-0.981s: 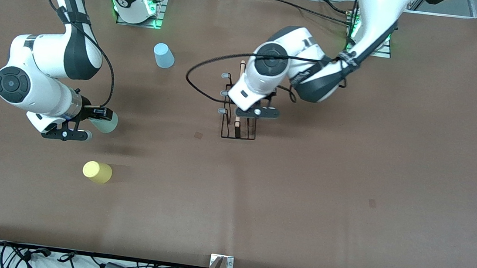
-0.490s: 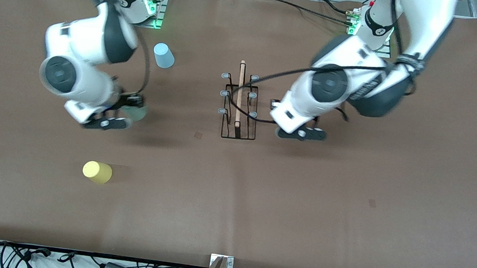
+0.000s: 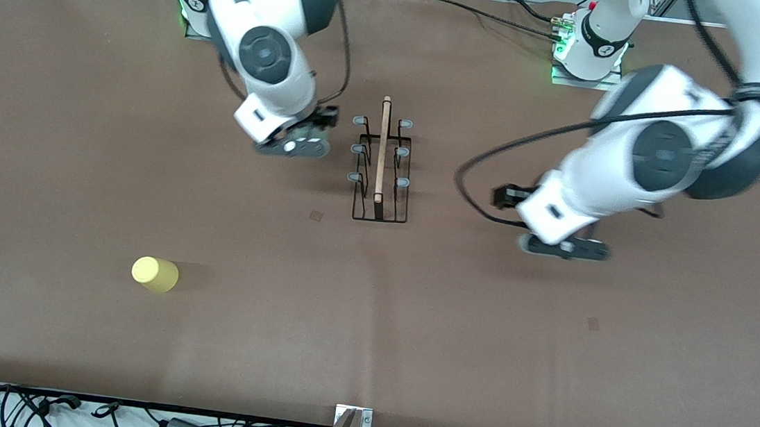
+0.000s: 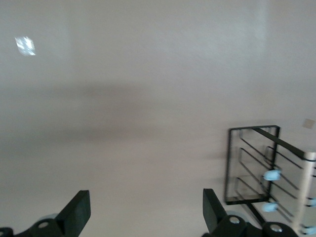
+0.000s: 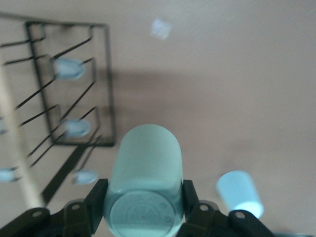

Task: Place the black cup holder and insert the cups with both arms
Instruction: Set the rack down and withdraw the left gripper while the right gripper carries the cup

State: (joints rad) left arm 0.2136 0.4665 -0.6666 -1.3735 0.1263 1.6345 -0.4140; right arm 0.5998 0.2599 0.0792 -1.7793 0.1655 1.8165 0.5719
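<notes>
Now that the left claw [image 3: 561,247] has let go of the black cup holder [image 3: 382,165] and swung away from it, the rack stands on its own at the middle of the table [image 3: 480,335], upright, its wooden rod running along the top. That claw hangs over bare table toward the left arm's end, jaws spread wide and empty; its wrist view shows the two fingers [image 4: 74,215] well apart with the rack off to one side. So the placing step looks finished, and the work passes to cup insertion.

The right claw [image 3: 292,144] has meanwhile travelled from near the yellow cup's side of the table to just beside the rack, toward the right arm's end, clamped on the mint green cup [image 5: 145,180]. The cup lies gripped between the fingers with its base toward the wrist camera. Its likely next move is onto one of the pegs on that side.

Counted: one rack with six pegs, all six bare. Three cups: the mint one in the claw, the yellow cup [image 3: 154,274] standing alone nearer the front camera, and the light blue cup [image 5: 239,192], seen only from the right wrist.
</notes>
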